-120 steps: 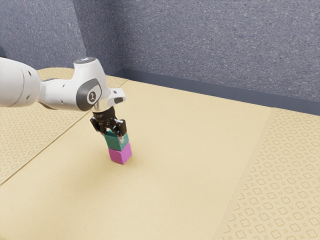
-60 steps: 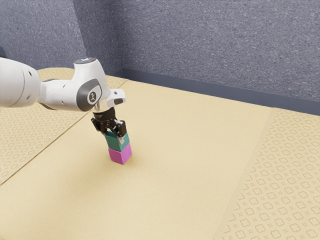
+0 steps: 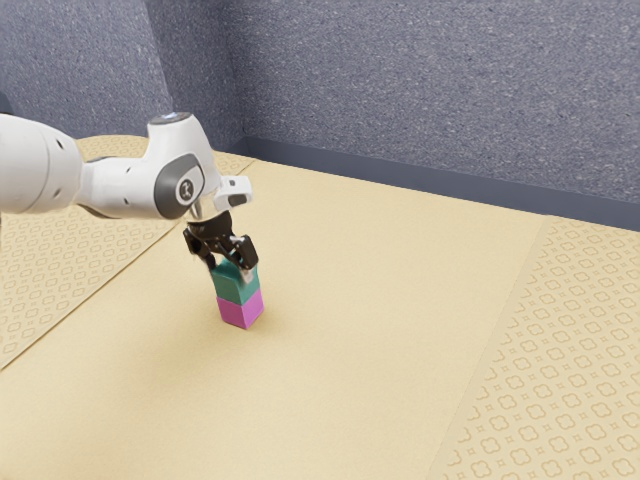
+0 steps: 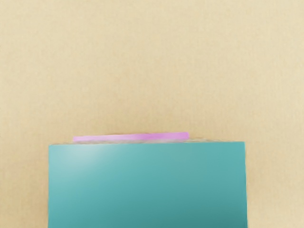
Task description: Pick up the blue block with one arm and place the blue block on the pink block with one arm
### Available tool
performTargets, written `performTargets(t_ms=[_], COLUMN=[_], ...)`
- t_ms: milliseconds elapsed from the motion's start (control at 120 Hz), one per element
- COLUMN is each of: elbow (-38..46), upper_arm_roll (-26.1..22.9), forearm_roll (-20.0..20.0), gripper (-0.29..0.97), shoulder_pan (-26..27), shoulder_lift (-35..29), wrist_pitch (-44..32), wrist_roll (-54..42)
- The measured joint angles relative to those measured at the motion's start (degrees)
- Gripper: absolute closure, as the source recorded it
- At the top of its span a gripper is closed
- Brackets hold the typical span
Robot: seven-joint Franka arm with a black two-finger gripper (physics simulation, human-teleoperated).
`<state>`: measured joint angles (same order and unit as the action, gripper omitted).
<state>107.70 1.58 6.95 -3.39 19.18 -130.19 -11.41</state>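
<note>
The blue block (image 3: pixel 236 283), teal in colour, rests on top of the pink block (image 3: pixel 240 309) on the tan table, left of centre in the exterior view. My gripper (image 3: pixel 229 262) stands over the stack with its black fingers spread apart on either side of the blue block's top; it is open. Through the wrist camera the blue block (image 4: pixel 147 185) lies directly under my hand, and a thin strip of the pink block (image 4: pixel 130 137) peeks out beyond its edge.
The tan table (image 3: pixel 400 330) stretches wide around the stack, with patterned mats (image 3: pixel 560 380) on the exterior view's right and left. A grey-blue wall (image 3: pixel 450 90) runs along the back.
The fingers have spread apart from the blue block, which stays on the pink block. My hand has lifted a little.
</note>
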Motion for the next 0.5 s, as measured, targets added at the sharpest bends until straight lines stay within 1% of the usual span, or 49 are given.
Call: performTargets(t_ms=[150,233,267,317,350,433,500], elbow=[-1.80,-3.57,-4.02,-4.65,-6.56,-15.87,-19.07], upper_arm_roll=[-0.04,0.00,0.07,0.24,-0.18,-5.45,-8.53], forearm_roll=[-0.04,-0.20,-0.23,-0.82,-2.47,-5.30,-6.35], gripper=[0.02,0.01,0.01,0.01,0.01,0.00,0.00], shoulder_pan=[0.41,0.56,0.59,0.54,0.06,-2.61,-1.38], shoulder_lift=[-1.94,-9.81,-11.85,-13.61,-14.45,-14.86,-15.83], wrist_pitch=[0.84,3.56,5.30,9.26,12.98,23.20,29.68], wrist_roll=[-0.49,-0.68,-0.71,-0.78,-1.55,-7.78,-11.81])
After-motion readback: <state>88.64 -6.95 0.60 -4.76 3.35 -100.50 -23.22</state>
